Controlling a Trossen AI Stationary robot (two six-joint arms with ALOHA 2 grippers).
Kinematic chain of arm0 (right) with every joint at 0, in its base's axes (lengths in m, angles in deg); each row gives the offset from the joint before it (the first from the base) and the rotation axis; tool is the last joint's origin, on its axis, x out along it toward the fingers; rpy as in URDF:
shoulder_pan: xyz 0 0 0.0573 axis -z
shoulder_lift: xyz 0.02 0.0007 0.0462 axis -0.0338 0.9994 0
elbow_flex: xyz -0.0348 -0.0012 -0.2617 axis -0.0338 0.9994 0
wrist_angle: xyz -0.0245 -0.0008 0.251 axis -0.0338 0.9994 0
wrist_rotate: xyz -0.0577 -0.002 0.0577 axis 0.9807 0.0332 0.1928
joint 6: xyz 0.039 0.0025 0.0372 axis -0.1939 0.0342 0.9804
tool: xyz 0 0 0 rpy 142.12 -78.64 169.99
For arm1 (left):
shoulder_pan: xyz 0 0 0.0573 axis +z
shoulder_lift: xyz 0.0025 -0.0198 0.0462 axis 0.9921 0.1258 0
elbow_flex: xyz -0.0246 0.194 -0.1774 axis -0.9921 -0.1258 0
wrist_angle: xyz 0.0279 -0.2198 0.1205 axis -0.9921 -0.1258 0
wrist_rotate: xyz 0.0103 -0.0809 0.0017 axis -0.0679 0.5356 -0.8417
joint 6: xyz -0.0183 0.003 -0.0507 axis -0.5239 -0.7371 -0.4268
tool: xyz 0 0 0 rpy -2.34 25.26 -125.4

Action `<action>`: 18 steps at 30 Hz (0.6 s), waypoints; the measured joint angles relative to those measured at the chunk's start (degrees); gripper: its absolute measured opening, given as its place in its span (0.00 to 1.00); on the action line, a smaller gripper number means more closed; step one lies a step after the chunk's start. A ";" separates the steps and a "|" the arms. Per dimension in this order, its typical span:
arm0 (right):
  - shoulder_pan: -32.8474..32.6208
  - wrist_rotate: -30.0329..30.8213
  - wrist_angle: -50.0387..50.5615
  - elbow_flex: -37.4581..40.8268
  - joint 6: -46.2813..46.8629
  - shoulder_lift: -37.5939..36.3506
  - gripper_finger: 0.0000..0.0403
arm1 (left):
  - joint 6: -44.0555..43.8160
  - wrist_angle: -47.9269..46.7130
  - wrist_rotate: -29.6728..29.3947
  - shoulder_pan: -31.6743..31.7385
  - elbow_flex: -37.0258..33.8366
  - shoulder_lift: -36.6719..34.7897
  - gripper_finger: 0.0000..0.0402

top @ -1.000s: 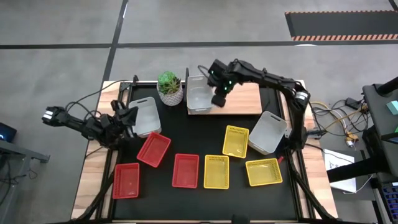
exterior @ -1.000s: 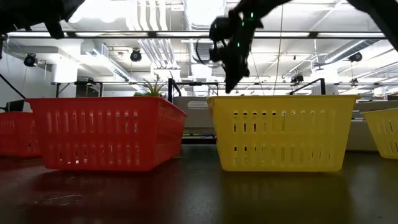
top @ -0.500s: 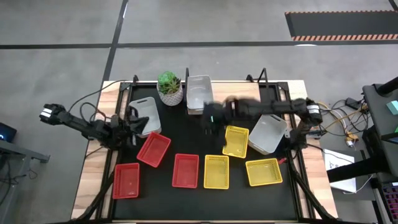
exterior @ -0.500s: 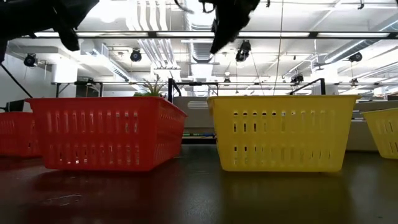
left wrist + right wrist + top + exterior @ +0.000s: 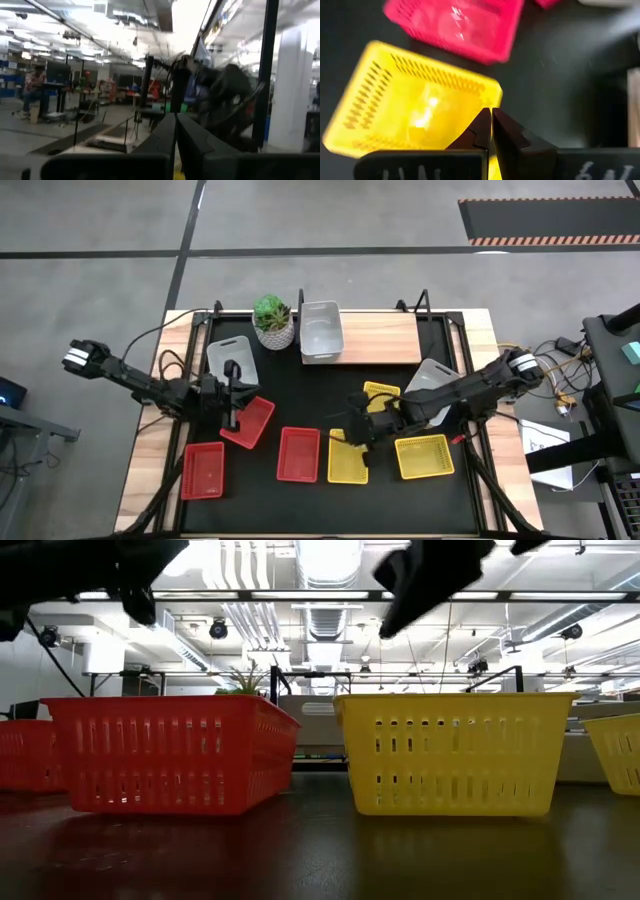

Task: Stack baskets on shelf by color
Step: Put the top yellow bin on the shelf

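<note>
One white-grey basket (image 5: 320, 330) stands on the left end of the wooden shelf (image 5: 385, 340). A second white-grey basket (image 5: 230, 358) lies near the plant, and a third (image 5: 432, 380) is partly under the right arm. Three yellow baskets (image 5: 348, 457) (image 5: 381, 402) (image 5: 424, 456) and three red ones (image 5: 248, 422) (image 5: 299, 453) (image 5: 203, 471) rest on the black mat. My right gripper (image 5: 357, 426) (image 5: 491, 116) is shut and hovers over the yellow basket (image 5: 415, 105) nearest the red row. My left gripper (image 5: 232, 388) (image 5: 175, 122) is shut and pointing level, above the tilted red basket's far edge.
A white pot with a green plant (image 5: 273, 320) stands left of the shelf. Black uprights (image 5: 301, 305) rise at the shelf's ends. Bare mat (image 5: 330, 395) lies between the shelf and the basket rows. In the low view a red basket (image 5: 170, 750) and a yellow basket (image 5: 452, 752) fill the foreground.
My right gripper has swung from the white-grey basket on the shelf toward the table's near edge, ending over the yellow baskets. The basket stays on the shelf. My left gripper has moved right and slightly nearer, from beside the left white-grey basket to over the tilted red one.
</note>
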 joint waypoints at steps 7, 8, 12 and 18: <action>-1.28 -0.67 9.32 4.29 11.09 -5.78 0.02 | -1.07 0.62 0.01 0.00 4.38 6.97 0.00; -1.78 -0.99 9.35 5.32 12.33 -6.65 0.03 | -1.51 0.45 0.01 0.00 5.09 8.31 0.00; -4.67 -1.87 7.16 9.95 17.70 -9.09 0.06 | -1.55 0.36 0.15 -0.04 6.93 12.38 0.00; -8.64 -0.24 5.12 14.71 26.16 -10.13 0.17 | -1.46 0.37 0.17 0.00 8.45 13.92 0.00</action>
